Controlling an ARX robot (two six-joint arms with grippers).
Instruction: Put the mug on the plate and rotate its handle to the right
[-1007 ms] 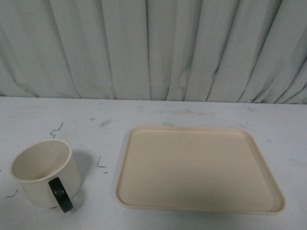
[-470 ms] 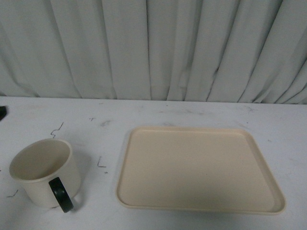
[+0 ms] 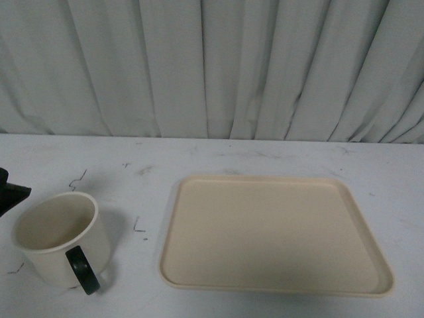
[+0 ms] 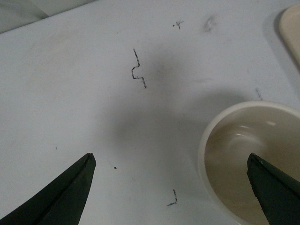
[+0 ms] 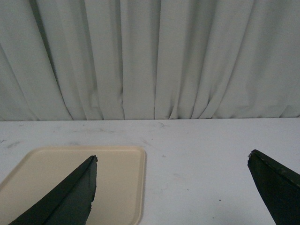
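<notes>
Mug [image 3: 56, 238] stands upright at the near left of the counter [image 3: 218, 156], its dark handle [image 3: 84, 269] pointing toward the near edge and a touch right. The plate [image 3: 275, 232] lies to its right, a clear gap between them. Left fingers [image 4: 70, 190] are spread wide, gripping nothing: one tip hangs over the mug's opening, the other over the counter near a scribbled pen mark [image 4: 137, 70]. From the front, only a dark piece shows at the left edge, by the mug's far rim. Right fingers [image 5: 70, 197] are wide apart too and empty, above the counter, the plate's corner under one, pale curtain [image 5: 150, 56] beyond.
</notes>
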